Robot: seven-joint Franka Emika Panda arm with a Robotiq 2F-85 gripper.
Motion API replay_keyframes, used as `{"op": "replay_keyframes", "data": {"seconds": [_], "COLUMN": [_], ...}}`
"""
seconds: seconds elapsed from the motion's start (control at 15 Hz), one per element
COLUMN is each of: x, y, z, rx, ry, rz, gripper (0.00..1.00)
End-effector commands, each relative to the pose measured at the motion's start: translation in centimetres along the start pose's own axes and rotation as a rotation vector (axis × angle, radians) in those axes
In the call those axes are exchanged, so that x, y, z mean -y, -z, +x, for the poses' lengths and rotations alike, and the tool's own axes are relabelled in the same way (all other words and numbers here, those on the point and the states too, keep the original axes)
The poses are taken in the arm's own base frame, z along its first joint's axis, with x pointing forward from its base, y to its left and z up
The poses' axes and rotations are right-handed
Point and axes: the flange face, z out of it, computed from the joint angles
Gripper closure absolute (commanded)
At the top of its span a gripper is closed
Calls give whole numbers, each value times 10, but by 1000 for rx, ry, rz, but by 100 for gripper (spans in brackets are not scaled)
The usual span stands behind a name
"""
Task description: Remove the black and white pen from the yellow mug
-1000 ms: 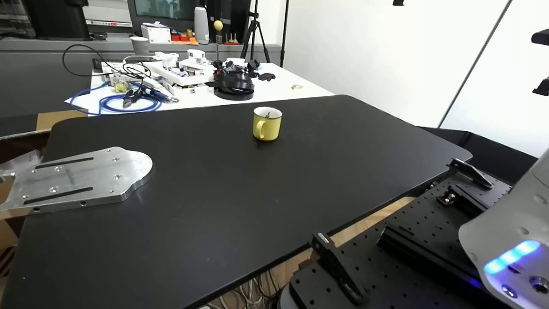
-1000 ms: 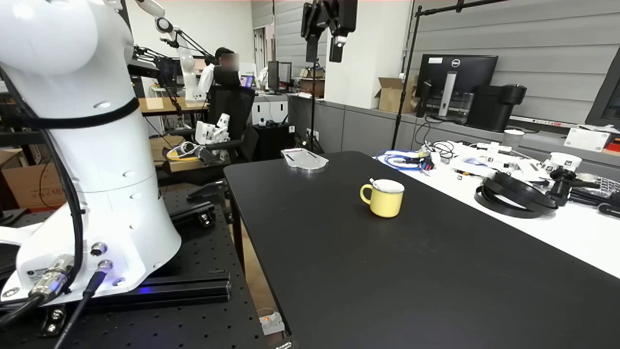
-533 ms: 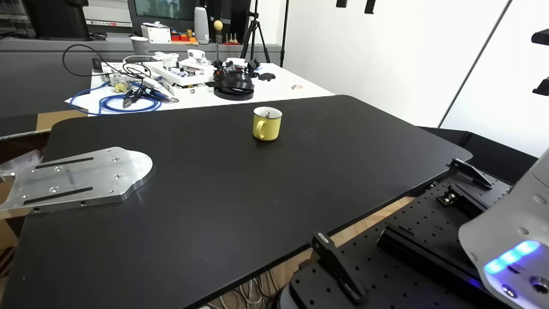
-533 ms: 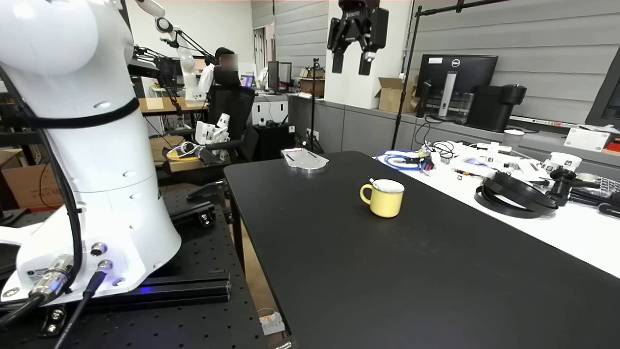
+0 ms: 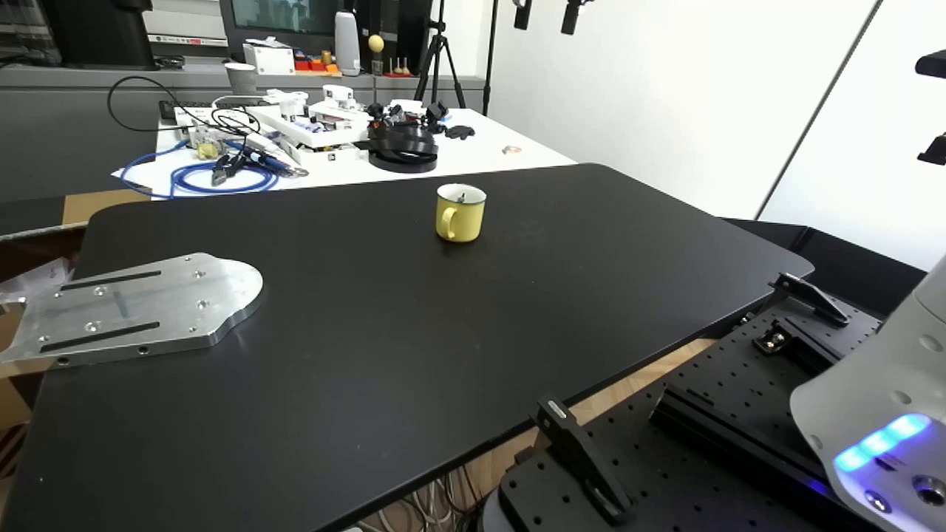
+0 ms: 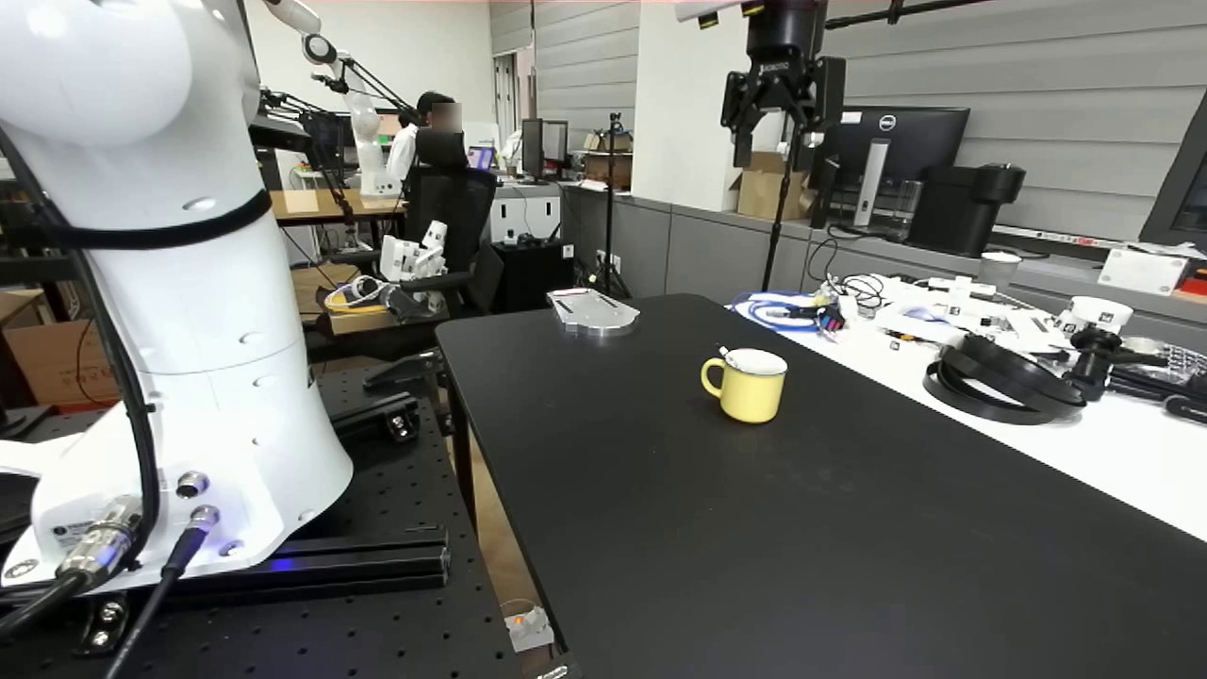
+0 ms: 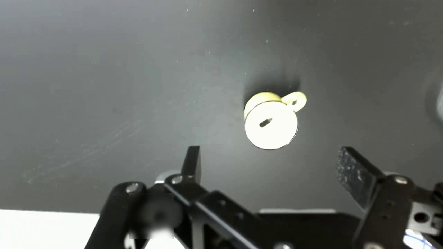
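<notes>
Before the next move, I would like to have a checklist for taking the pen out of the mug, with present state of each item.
1. Tool open and holding nothing: ok.
2. Mug upright on the table: ok.
3. Pen inside the mug: ok, the wrist view shows it there.
4. Tool down at the pen: not ok, it hangs high above the mug.
5. Pen loose enough to lift out: cannot tell.
6. Metal plate out of the way: ok, probably; it lies apart from the mug.
</notes>
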Motion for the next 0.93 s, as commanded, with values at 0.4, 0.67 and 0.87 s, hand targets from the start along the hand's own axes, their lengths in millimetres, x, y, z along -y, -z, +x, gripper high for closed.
{"op": "replay_keyframes", "data": {"seconds": [0.4,0.67,0.87], "x": [67,86,96], "y": [-52,-74,-94], "z": [22,9,2], "rx": [-210,-225,-197], "ry": [-82,-90,-45], "rz": [-143,-165,-133], "gripper": [0,0,0]}}
